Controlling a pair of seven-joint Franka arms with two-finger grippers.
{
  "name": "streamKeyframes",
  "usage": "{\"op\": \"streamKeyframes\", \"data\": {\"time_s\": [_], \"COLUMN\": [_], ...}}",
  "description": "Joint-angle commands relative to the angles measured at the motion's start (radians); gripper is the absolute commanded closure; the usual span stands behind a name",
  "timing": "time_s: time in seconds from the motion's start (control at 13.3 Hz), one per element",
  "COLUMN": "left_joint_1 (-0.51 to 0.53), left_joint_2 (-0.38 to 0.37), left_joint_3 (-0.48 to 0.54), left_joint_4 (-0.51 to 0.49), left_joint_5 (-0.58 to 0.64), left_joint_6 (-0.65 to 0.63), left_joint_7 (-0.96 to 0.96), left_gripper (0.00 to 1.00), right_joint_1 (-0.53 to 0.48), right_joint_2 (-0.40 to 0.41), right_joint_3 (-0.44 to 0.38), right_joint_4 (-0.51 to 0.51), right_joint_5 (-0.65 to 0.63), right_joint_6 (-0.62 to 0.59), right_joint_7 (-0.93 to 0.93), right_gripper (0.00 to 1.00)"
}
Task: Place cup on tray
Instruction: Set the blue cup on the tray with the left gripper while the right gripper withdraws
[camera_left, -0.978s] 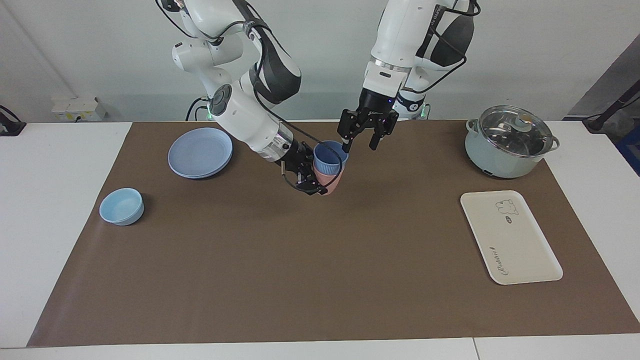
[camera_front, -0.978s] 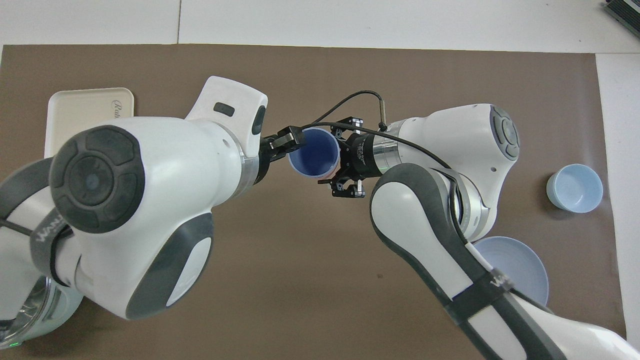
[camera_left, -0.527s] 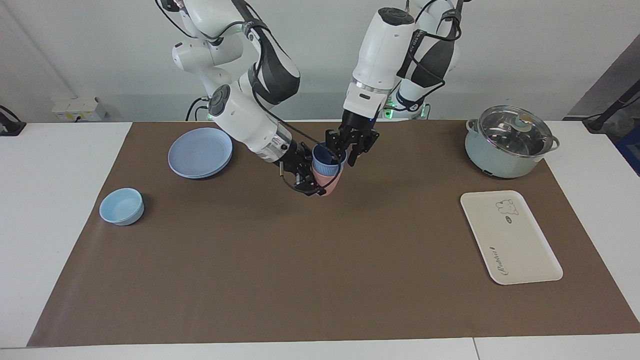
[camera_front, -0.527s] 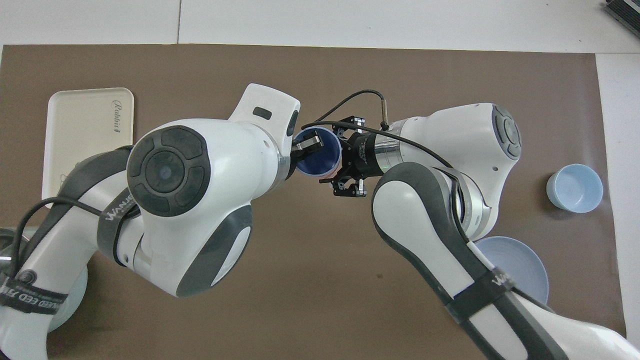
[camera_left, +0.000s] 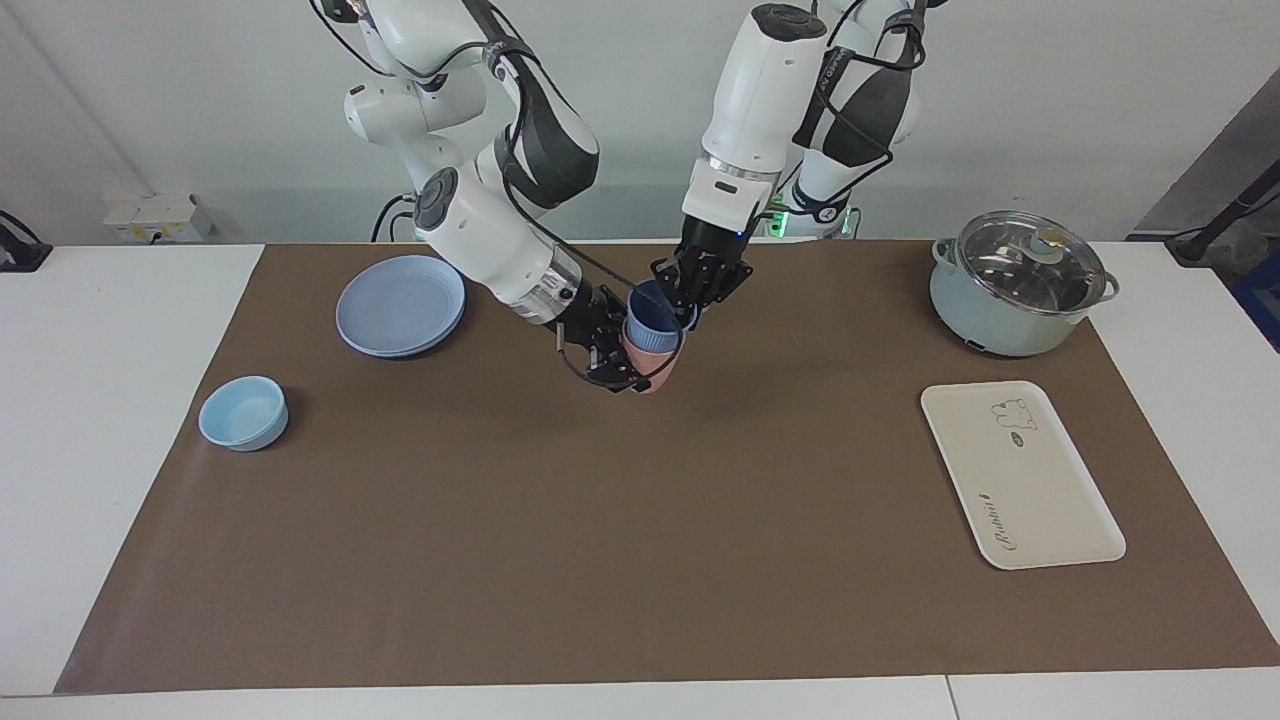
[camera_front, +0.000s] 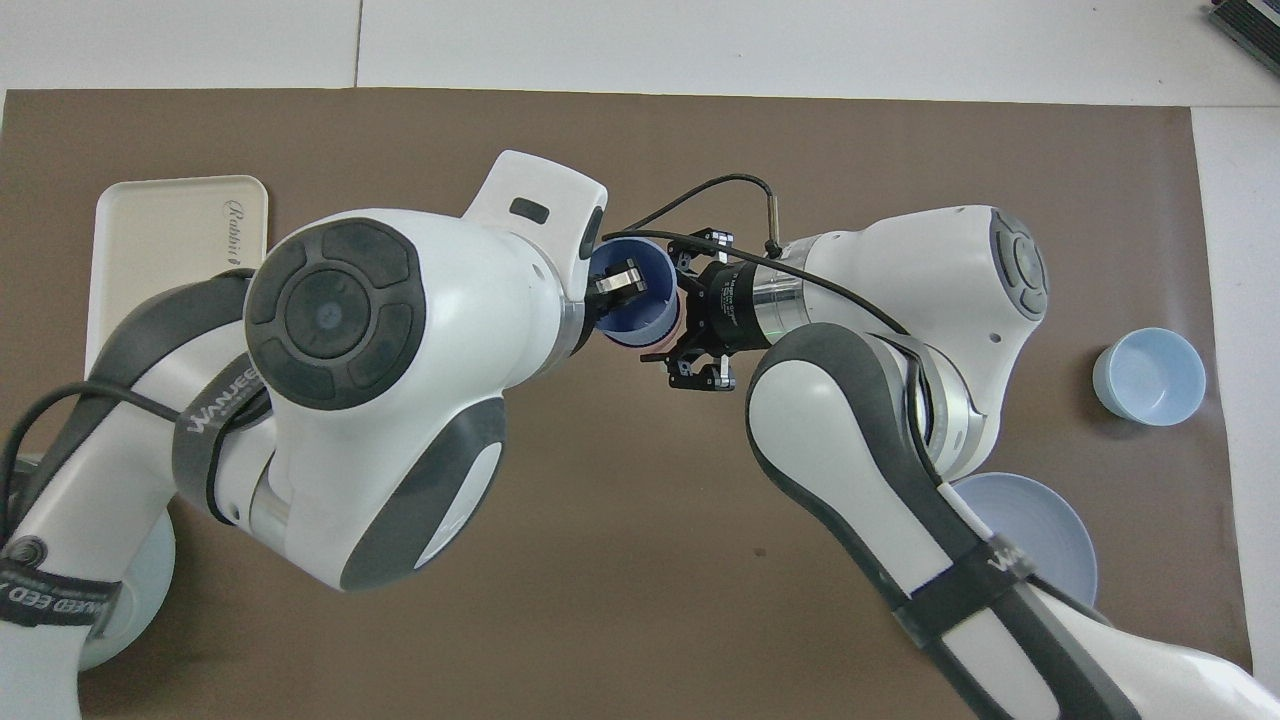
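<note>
Two stacked cups mid-mat, cup (camera_left: 655, 312) rim pinched, tray (camera_left: 1021, 474) apart

A pink cup (camera_left: 655, 368) is up off the brown mat (camera_left: 600, 520) near the middle of the table, tilted. A round blue plate (camera_left: 401, 304) lies on the mat toward the right arm's end, close to the robots. A small light-blue bowl (camera_left: 243, 412) sits farther from the robots than the plate, near the mat's edge. At the left arm's end, 1 pale green pot (camera_left: 1015, 285) with a glass lid (camera_left: 1030, 258) stands close to the robots. The white table (camera_left: 100, 400) shows around the mat.
</note>
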Motion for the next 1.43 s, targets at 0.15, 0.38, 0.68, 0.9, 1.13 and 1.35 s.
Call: {"op": "streamKeyframes", "data": {"time_s": [0.15, 0.38, 0.68, 0.9, 1.13, 1.35], "left_joint_1": [-0.009, 0.051, 0.219, 0.408, 0.543, 0.664], "left_joint_2": [0.005, -0.016, -0.050, -0.093, -0.091, -0.006], "left_joint_3": [0.026, 0.037, 0.038, 0.038, 0.040, 0.040], "left_joint_4": [0.074, 0.120, 0.088, -0.044, -0.204, -0.209], "left_joint_5": [0.015, 0.015, 0.001, -0.060, -0.060, -0.062], "left_joint_6": [-0.095, -0.182, -0.179, -0.134, 0.037, 0.094], "left_joint_7": [-0.018, -0.006, 0.174, 0.483, 0.733, 0.952], "left_gripper": [1.00, 1.00, 1.00, 1.00, 1.00, 1.00], "right_joint_1": [-0.007, -0.028, -0.070, -0.154, -0.296, -0.461], "right_joint_2": [-0.018, -0.018, -0.018, -0.017, -0.006, 0.009], "right_joint_3": [0.003, 0.000, 0.002, 0.002, 0.002, 0.002], "right_joint_4": [-0.023, -0.023, -0.032, -0.045, -0.076, -0.101], "right_joint_5": [0.024, 0.024, 0.025, 0.085, 0.195, 0.245], "right_joint_6": [0.012, 0.012, 0.000, -0.022, -0.109, -0.236], "right_joint_7": [-0.006, -0.009, -0.020, -0.055, -0.213, -0.406], "right_gripper": [1.00, 1.00, 1.00, 1.00, 1.00, 1.00]}}
